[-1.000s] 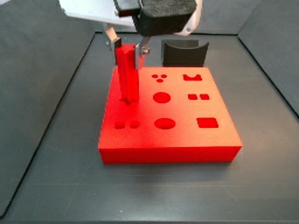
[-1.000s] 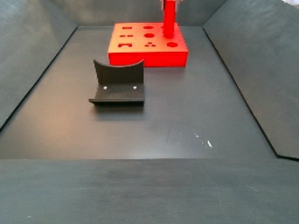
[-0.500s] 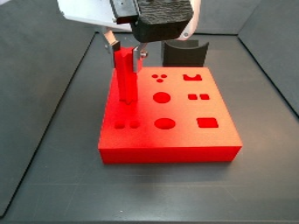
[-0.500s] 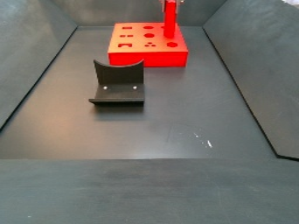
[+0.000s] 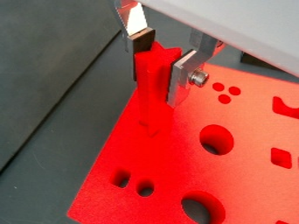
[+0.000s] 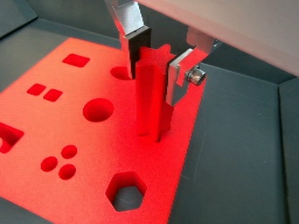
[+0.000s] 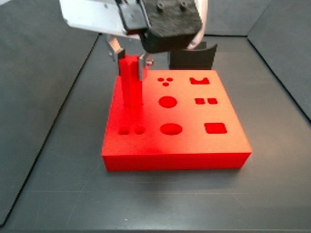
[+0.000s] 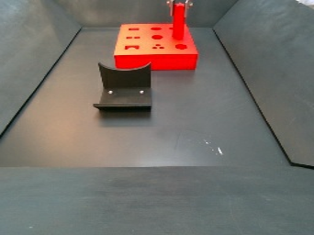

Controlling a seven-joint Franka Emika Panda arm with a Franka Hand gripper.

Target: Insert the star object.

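The star object is a slim red peg standing upright in the flat red block, near the block's left edge. Its lower end sits in a hole of the block. My gripper is above the block, shut on the peg's top. In both wrist views the silver fingers with dark pads press the peg from two sides, with the gripper straight over it. In a side view the peg stands midway along the block's right edge.
The block has several other shaped holes: round, square, hexagon and small dots. A dark grey curved holder stands on the dark floor apart from the block. Dark sloping walls ring the floor.
My gripper and the peg have moved down a little together. The peg now stands lower in the block than one second ago.
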